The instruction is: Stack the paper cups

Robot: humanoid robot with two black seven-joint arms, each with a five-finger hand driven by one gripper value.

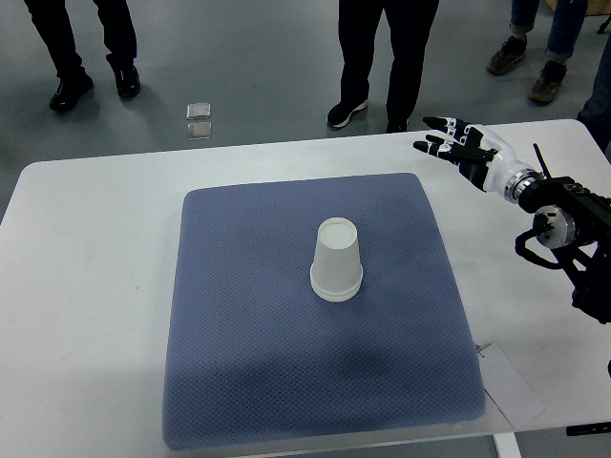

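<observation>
Our right hand [456,141] hovers with its fingers [431,145] spread and relaxed, holding nothing and touching nothing that we can see. It sits over the far right part of the white tabletop [86,277], just beyond the far right corner of the blue mat [248,382], with the fingertips pointing toward the picture's left. Its arm [563,224] comes in from the right edge. Our left hand does not show.

We see the paper cups [337,260] as one white stack standing upside down near the middle of the mat, slightly to the right of centre. The flat base faces up, and a double rim at the bottom shows one cup nested over another; we cannot tell how many there are beyond that. The stack stands upright and well apart from our hand.

Around the stack the mat is bare on every side, and a wide strip of tabletop lies open to the left. A sheet of paper [511,382] lies at the mat's near right corner, partly under it. Beyond the far edge of the tabletop, people's legs [382,57] stand on the grey floor [239,57], and a small clear object [200,120] lies there too
</observation>
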